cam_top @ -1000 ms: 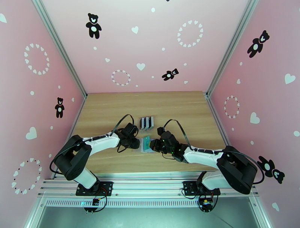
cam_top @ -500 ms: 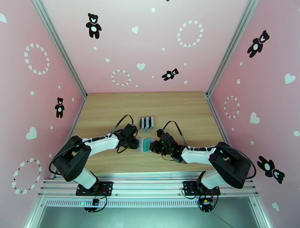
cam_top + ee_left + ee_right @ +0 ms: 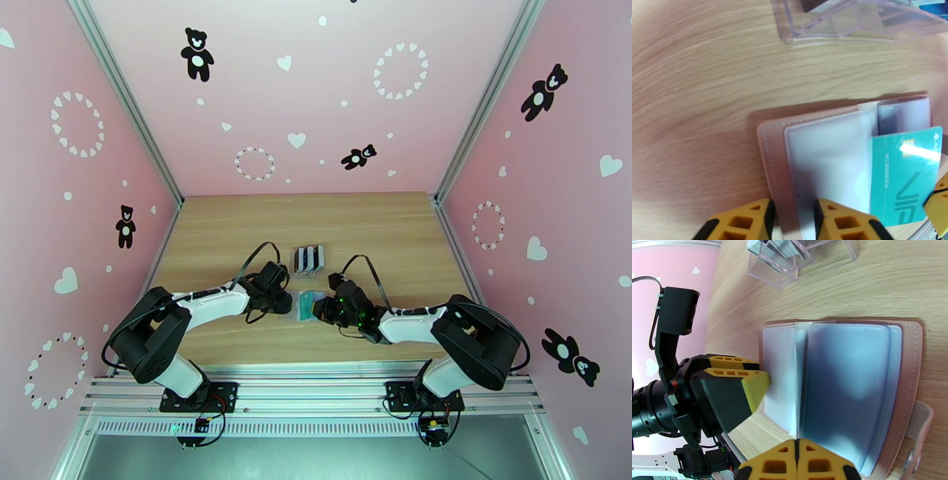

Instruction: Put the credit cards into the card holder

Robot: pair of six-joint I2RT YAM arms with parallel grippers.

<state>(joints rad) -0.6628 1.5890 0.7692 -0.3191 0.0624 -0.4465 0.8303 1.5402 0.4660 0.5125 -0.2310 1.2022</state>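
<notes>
The card holder point(image 3: 771, 165) lies open on the wood, a tan-pink cover point(image 3: 908, 370) with clear sleeves facing up. A teal credit card point(image 3: 904, 177) sits over its right-hand sleeve, and my right gripper point(image 3: 796, 461) is shut on that card, which the right wrist view shows edge-on. My left gripper point(image 3: 792, 219) is narrowly open, its yellow fingertips point(image 3: 845, 221) straddling the holder's left edge. From above, the left gripper point(image 3: 286, 302) and right gripper point(image 3: 322, 309) meet over the card holder point(image 3: 306, 306).
A clear slotted stand point(image 3: 309, 259) with more cards in it stands just behind the wallet, close to both grippers point(image 3: 853, 19) point(image 3: 798, 255). Bare wooden table point(image 3: 237, 229) spreads to the left, right and back, bounded by pink walls.
My right arm has pushed left toward the card holder and its elbow has swung inward. The left jaws have drawn slightly closer together; the left arm has barely moved.
</notes>
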